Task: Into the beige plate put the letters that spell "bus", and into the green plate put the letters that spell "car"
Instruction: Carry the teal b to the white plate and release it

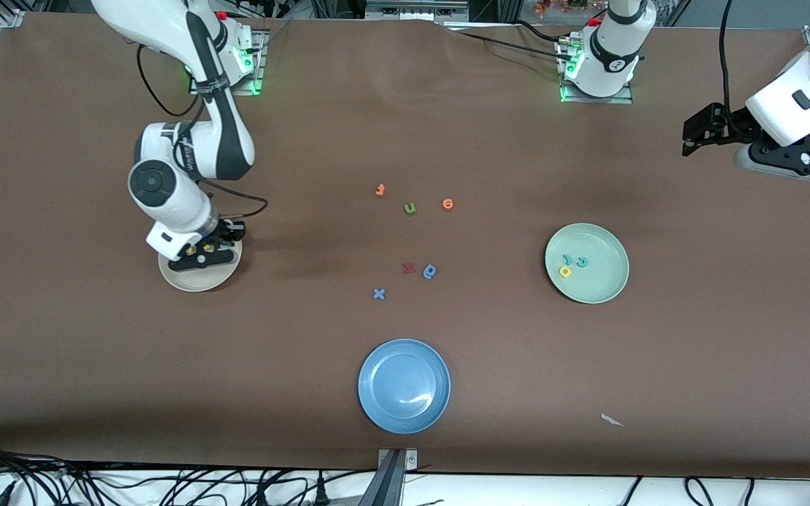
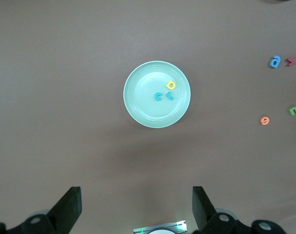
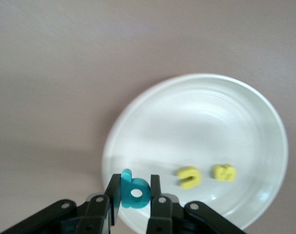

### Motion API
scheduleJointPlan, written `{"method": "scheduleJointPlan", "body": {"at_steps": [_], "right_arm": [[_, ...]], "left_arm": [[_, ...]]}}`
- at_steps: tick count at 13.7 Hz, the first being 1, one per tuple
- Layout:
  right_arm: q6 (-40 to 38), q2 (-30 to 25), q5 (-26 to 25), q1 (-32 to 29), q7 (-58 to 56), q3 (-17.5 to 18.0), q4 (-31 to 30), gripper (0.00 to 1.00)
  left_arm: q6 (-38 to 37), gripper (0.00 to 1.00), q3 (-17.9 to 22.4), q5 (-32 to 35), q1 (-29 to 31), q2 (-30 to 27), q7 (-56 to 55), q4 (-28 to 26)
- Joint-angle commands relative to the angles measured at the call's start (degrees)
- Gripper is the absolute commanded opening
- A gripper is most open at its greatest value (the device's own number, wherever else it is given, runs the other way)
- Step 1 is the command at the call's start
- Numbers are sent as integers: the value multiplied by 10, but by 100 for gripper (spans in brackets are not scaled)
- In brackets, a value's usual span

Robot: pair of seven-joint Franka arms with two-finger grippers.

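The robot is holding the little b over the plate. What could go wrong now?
1. The right gripper pinches the teal b over the beige plate's rim, not its middle. Dropped here, it might bounce out onto the table.
2. The yellow u and yellow s lie close by in the plate, so a low gripper could knock them.
3. The foam b might stick to a finger when the jaws open.
The left gripper waits open, high over the green plate.

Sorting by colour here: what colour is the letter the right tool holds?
Teal; the "b" shows best in the right wrist view.
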Motion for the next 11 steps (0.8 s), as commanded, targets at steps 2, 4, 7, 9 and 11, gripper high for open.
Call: {"method": "scheduleJointPlan", "body": {"at_steps": [2, 4, 7, 9, 11], "right_arm": [[23, -18, 8, 0, -31, -22, -28, 98], [10, -17, 33, -7, -8, -20, -10, 100], [-80, -16, 34, -7, 49, -20, 43, 100], [-128, -16, 34, -6, 76, -20, 69, 100], [-154, -19, 34, -5, 108, -19, 85, 100]], "left_arm": [[-11, 100, -2, 9, -3, -2, -2, 9], [-11, 100, -2, 9, -3, -2, -2, 9], [-11, 100, -2, 9, -3, -2, -2, 9], [-11, 100, -2, 9, -3, -2, -2, 9], [-12, 100, -1, 9, -3, -2, -2, 9]]}}
